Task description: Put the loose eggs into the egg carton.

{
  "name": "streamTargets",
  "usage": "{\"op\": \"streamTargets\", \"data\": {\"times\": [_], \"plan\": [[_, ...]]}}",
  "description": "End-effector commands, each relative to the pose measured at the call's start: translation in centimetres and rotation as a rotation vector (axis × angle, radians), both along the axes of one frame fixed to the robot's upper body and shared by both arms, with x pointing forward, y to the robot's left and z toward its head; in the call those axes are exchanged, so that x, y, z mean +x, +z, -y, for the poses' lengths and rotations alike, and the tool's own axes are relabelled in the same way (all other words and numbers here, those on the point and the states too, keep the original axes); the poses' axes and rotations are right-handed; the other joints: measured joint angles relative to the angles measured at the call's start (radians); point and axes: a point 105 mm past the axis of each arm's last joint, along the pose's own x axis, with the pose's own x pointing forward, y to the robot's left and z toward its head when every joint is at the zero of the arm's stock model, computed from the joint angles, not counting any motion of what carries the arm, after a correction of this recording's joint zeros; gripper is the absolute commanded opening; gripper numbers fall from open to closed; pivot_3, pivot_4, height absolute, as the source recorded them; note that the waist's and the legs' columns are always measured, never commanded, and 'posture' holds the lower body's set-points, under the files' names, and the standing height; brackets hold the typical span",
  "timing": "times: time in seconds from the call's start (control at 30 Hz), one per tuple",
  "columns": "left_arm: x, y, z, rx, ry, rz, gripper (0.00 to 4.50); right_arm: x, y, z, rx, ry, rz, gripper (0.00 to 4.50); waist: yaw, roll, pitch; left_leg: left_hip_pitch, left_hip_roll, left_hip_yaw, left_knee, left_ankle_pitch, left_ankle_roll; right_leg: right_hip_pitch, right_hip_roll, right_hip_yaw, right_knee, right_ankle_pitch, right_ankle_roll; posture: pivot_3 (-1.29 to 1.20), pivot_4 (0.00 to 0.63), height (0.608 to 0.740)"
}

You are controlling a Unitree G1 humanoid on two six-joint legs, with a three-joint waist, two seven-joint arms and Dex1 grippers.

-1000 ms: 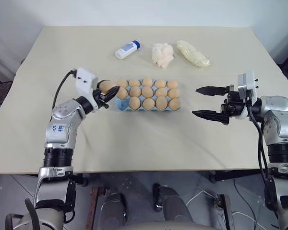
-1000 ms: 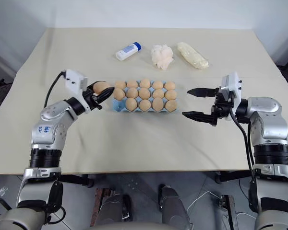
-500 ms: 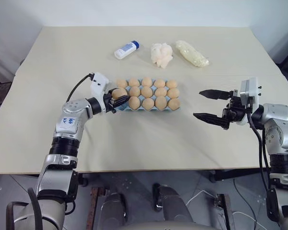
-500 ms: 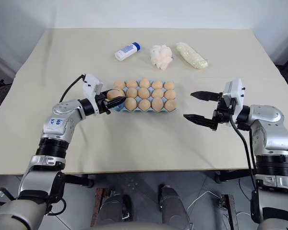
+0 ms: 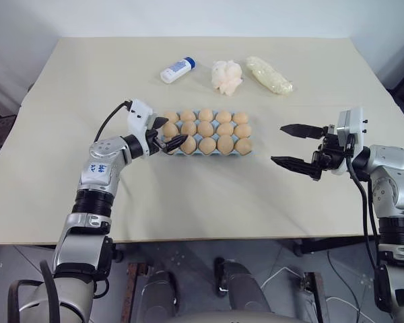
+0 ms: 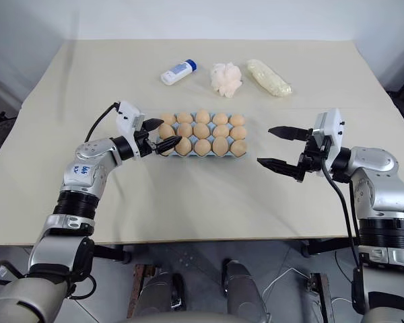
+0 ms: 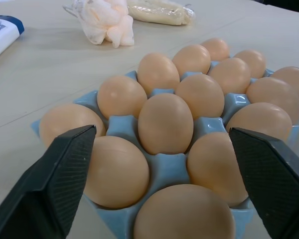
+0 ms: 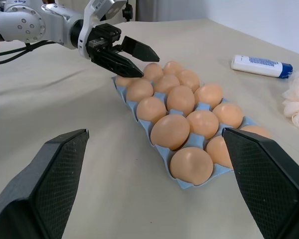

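Silver-grey jointed arms, black cables, white wrist boxes — black ribbed wedge fingers point(image 8: 45, 184)

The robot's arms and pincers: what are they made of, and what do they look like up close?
Both arms are rounded silver-grey metal segments with black ribbed joints. Each ends in a white boxy wrist block and a pincer of two black wedge-shaped fingers with finely textured pads: left pincer, right pincer. A black cable loops along each arm; the left arm bears small blue lettering.
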Motion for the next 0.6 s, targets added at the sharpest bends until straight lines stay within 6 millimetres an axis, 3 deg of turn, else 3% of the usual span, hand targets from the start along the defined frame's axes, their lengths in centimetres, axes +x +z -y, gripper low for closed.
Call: {"op": "streamTargets", "data": {"times": [0.03,0.13,0.27,0.43,0.6], "plan": [[-0.6,3.1,-1.0,-0.066,-0.001,0.071,4.49,0.0,1.5,0.5,0.002,-0.008,0.059,4.50,-0.001,0.000,0.000,0.000,0.000,0.000,0.000,0.000,0.000,0.000,0.000,0.000,0.000,0.000,0.000,0.00,0.150,0.740],[-1.6,4.4,-2.5,-0.135,-0.033,0.058,4.49,0.0,1.5,0.5,-0.001,-0.006,0.060,4.50,-0.003,0.000,0.000,0.000,0.000,0.000,0.000,0.000,0.000,0.000,0.000,0.000,0.000,0.000,0.000,0.00,0.150,0.740],[-4.1,4.6,-5.0,-0.122,-0.092,0.050,4.49,0.0,1.4,0.7,-0.006,0.000,0.050,4.50,-0.009,0.000,0.000,0.001,0.001,0.000,0.000,0.000,0.000,0.000,0.001,0.000,0.001,0.000,0.000,0.00,0.150,0.740],[-5.6,2.7,-8.4,-0.049,-0.068,-0.006,4.49,0.2,0.6,1.1,-0.014,0.004,0.017,4.50,-0.004,0.000,0.000,0.001,0.001,0.000,0.000,0.000,-0.001,0.000,0.000,0.000,0.002,-0.001,-0.001,0.00,0.150,0.740],[-6.9,1.8,-9.7,0.008,-0.082,-0.043,4.49,0.2,-0.4,1.3,-0.023,0.012,-0.017,4.50,-0.001,0.000,0.000,0.001,0.000,0.000,0.001,0.000,0.000,0.000,-0.001,0.000,0.001,-0.001,-0.001,0.00,0.150,0.740]]}}
